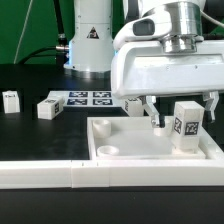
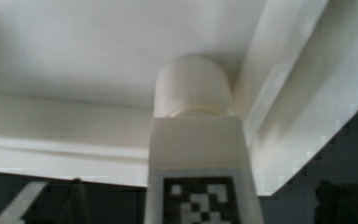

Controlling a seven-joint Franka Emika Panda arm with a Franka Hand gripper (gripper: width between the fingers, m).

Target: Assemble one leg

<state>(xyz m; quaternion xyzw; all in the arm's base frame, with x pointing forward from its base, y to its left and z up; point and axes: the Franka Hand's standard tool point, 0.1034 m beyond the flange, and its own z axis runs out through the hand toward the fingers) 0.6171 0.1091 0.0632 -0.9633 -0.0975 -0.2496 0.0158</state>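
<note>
A leg (image 1: 186, 126), a small white block with a black-and-white tag, stands upright on the right part of the large white panel (image 1: 140, 148). My gripper (image 1: 182, 110) hangs over it, open, with one finger on each side and a gap between each finger and the leg. In the wrist view the leg (image 2: 197, 150) fills the middle, its rounded end against the panel (image 2: 87, 60) near a corner. The dark fingertips (image 2: 343, 200) stay well off its sides. Whether the leg is seated in a socket is hidden.
Three more legs lie on the black table: one (image 1: 10, 100) at the exterior view's far left, one (image 1: 47, 107) beside it, one (image 1: 133, 104) behind the panel. The marker board (image 1: 88, 97) lies at the back. A long white bar (image 1: 90, 178) runs along the front. An open socket (image 1: 103, 151) shows in the panel's near-left corner.
</note>
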